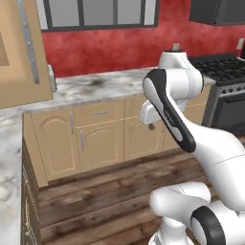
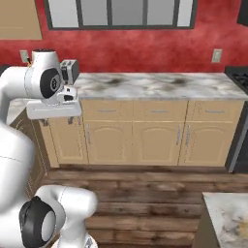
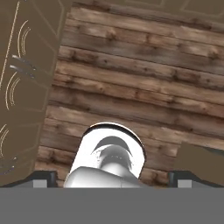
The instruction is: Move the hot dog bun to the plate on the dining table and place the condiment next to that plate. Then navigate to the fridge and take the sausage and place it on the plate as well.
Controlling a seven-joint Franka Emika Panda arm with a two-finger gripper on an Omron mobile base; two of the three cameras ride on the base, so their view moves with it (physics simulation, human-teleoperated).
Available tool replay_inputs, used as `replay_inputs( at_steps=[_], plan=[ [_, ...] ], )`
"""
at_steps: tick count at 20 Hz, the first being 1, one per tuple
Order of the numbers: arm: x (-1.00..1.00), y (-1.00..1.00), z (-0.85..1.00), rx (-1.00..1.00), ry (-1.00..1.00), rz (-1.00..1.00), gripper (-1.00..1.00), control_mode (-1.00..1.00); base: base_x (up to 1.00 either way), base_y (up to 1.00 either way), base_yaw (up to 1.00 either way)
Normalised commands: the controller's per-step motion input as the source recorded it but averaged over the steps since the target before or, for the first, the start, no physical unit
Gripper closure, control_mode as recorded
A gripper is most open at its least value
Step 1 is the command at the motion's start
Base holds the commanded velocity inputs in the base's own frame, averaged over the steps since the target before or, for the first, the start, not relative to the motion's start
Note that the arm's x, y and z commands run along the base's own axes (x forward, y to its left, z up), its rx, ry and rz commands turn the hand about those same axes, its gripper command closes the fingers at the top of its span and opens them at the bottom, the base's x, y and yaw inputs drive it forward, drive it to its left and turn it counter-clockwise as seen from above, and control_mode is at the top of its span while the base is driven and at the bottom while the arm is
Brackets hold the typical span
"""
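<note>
One claw [image 3: 113, 178] is riding on the white arm. In the hand view its two dark fingertips [image 3: 43, 177] are standing far apart at 7 and 5 o'clock, spread as wide as they go and gripping nothing. The claw is pointing down at a wooden plank floor [image 3: 131, 65], with tan cabinet doors [image 3: 22, 65] running along the 9 o'clock side.

One long tabletop [image 2: 160, 85] of grey-white marble is stretching across the right base view from 9 to 3 o'clock, against a red wall [image 2: 145, 48]. Three drawer fronts [image 2: 159, 111] are sitting in a row just under it. One silver toaster [image 2: 70, 71] is standing on that tabletop at 10 o'clock, close behind the arm's upper joint. Two wall sockets [image 2: 216, 54] are showing on the red wall, one at 10 o'clock and one at 2 o'clock. One window [image 2: 121, 12] is hanging at 12 o'clock.

One black stove [image 1: 225, 72] is standing at 3 o'clock in the left base view.

One corner of what is looking like the dining table [image 2: 227, 218], marbled and veined in brown, is showing at 5 o'clock in the right base view, well apart from the claw.
</note>
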Motion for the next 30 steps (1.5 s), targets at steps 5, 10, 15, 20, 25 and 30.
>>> replay_inputs(
  at_steps=[5, 10, 15, 20, 25, 30],
  plan=[
    [0.0, 0.0, 0.0, 0.0, 0.0, 0.0, -1.0, 1.0, 1.0, 0.33, 0.0],
    [0.0, 0.0, 0.0, 0.0, 0.0, 0.0, -1.0, 1.0, 1.0, 0.29, 0.05],
    [0.0, 0.0, 0.0, 0.0, 0.0, 0.0, -1.0, 1.0, 0.99, 0.06, 0.49],
    [0.0, 0.0, 0.0, 0.0, 0.0, 0.0, -1.0, 1.0, 0.68, 0.0, 0.73],
    [0.0, 0.0, 0.0, 0.0, 0.0, 0.0, -1.0, 1.0, 0.54, 0.0, 0.78],
    [0.0, 0.0, 0.0, 0.0, 0.0, 0.0, -1.0, 1.0, 0.55, 0.0, 0.77]
  ],
)
